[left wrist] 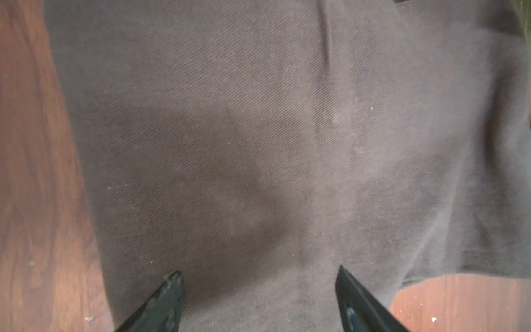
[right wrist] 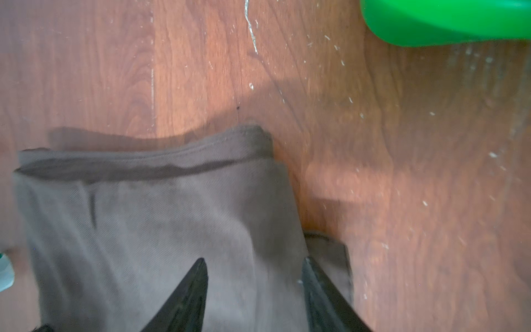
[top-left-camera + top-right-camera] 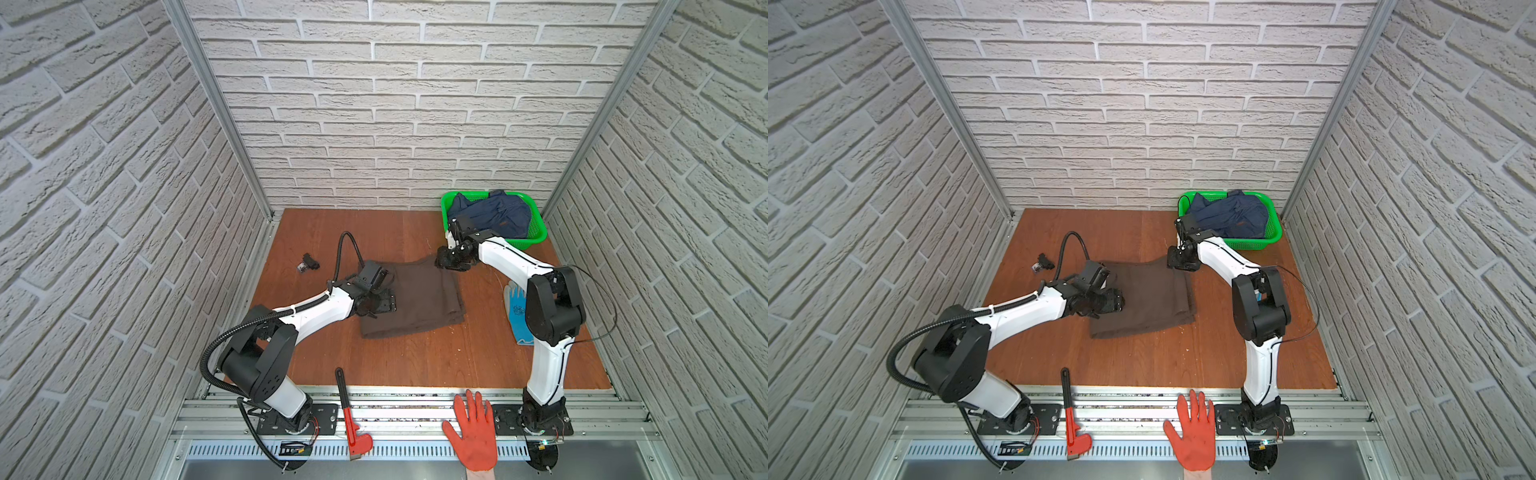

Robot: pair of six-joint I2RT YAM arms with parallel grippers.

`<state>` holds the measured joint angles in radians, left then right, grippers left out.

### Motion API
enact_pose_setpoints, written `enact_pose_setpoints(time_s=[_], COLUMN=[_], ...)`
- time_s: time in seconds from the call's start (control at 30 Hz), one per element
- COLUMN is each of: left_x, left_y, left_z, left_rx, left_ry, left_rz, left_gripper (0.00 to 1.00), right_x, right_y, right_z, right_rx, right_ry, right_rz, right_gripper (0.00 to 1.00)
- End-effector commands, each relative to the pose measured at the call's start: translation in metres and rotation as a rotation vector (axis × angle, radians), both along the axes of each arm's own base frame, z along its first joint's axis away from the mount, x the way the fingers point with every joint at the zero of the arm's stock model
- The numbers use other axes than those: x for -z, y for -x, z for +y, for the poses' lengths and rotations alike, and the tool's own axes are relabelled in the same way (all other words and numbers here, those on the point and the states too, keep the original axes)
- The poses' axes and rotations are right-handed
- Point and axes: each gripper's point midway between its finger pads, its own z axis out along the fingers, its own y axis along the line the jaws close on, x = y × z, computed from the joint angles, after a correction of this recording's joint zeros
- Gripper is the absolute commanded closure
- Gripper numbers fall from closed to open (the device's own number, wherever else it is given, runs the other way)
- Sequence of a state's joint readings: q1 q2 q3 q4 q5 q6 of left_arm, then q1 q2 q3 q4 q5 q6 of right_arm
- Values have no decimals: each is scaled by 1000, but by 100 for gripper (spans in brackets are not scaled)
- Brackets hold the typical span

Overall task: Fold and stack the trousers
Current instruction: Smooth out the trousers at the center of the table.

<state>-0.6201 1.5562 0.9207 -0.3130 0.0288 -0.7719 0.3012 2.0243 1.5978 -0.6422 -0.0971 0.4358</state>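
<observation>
The trousers (image 3: 419,299) lie folded into a flat brown rectangle in the middle of the desk (image 3: 374,361). The left jaws stand apart just above the left part of the fold, with nothing between them and only cloth below. The right jaws are apart too, at the far right corner of the trousers, where the cloth lies under them unpinched. A green basket (image 3: 536,235) holding a blue garment (image 3: 494,216) sits at the desk's far right corner.

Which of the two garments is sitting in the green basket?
The dark blue denim garment fills the basket; the brown trousers lie folded on the table.
</observation>
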Motion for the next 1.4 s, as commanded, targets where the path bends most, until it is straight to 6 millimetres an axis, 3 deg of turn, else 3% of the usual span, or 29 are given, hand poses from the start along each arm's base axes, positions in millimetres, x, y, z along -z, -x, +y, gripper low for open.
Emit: enact_pose_setpoints(time_s=[0.0, 0.07, 0.13, 0.2, 0.33, 0.4, 0.47, 0.67, 0.73, 0.9, 1.0, 1.1, 1.23, 1.37], left_x=[-8, -9, -11, -12, -18, -19, -21, -21, -23, -29, -31, -28, -11, 19], left_y=[-3, -2, -1, -1, 1, 1, 1, -1, -2, -5, -7, -11, -17, -17], left_z=[2, 3, 5, 6, 10, 12, 12, 11, 10, 8, -1, -18, -39, -31], left_rx=[-16, -17, -18, -19, -22, -24, -15, -6, -9, -16, -6, 20, 33, -7], left_ry=[31, 31, 31, 32, 27, 26, 21, 5, 8, 22, 31, 47, 71, 16], left_rz=[-31, -32, -34, -37, -49, -48, -44, -35, -35, -49, -58, -56, -23, 45], left_gripper=[18, 18, 18, 18, 17, 17, 17, 17, 17, 17, 17, 21, 29, 34], right_x=[4, 6, 3, -9, -57, -66, -63, -16, -11, -24, -39, -39, -15, 20], right_y=[-2, -5, -6, -6, 7, 19, 31, 47, 51, 70, 83, 96, 111, 123], right_z=[-1, -1, 0, 0, -11, -21, -30, -46, -49, -70, -69, -55, -42, -37], right_rx=[-4, -6, -11, -14, 1, 9, 16, 50, 61, 104, 100, 70, 57, 50], right_ry=[20, 20, 21, 13, 19, 47, 72, 103, 110, 195, 181, 109, 19, -2], right_rz=[18, 22, 15, -18, -127, -140, -128, -28, -22, -27, -65, -70, -22, 56], right_gripper=[50, 59, 81, 94, 95, 94, 93, 86, 77, 52, 47, 52, 76, 87])
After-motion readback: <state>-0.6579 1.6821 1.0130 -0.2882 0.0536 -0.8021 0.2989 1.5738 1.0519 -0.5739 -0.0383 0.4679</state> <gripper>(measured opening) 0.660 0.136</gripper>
